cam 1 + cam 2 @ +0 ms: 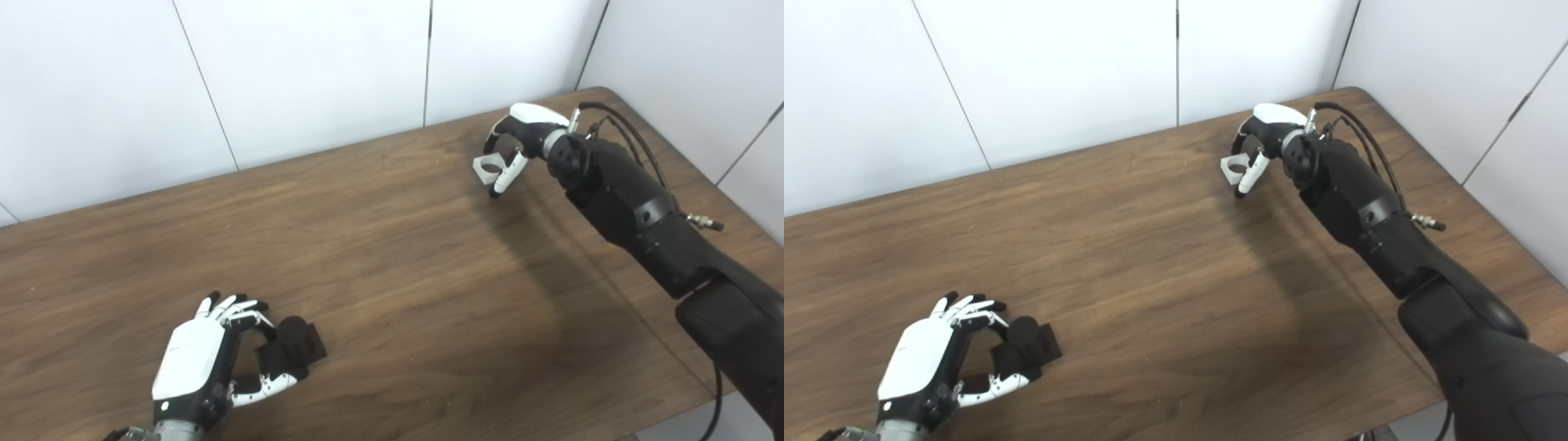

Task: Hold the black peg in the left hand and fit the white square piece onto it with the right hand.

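Left hand (202,361) clasps 1 black peg (293,350); right hand (517,142) pinches 1 white square piece (488,168). Both views match.

From my seat, the tabletop (392,257) runs from the near edge back to the wall panels (306,73) behind it. At the near left corner sits my left hand (202,361), and the peg (293,347) is just to its right, between the fingers (236,309) and thumb, its base on the tabletop. Far off at the back right is my right hand (517,144), raised above the tabletop, with the square piece (488,168) at its left side, held in the fingers (whether it touches the surface I cannot tell). The two hands are well apart, diagonally across the tabletop from each other.
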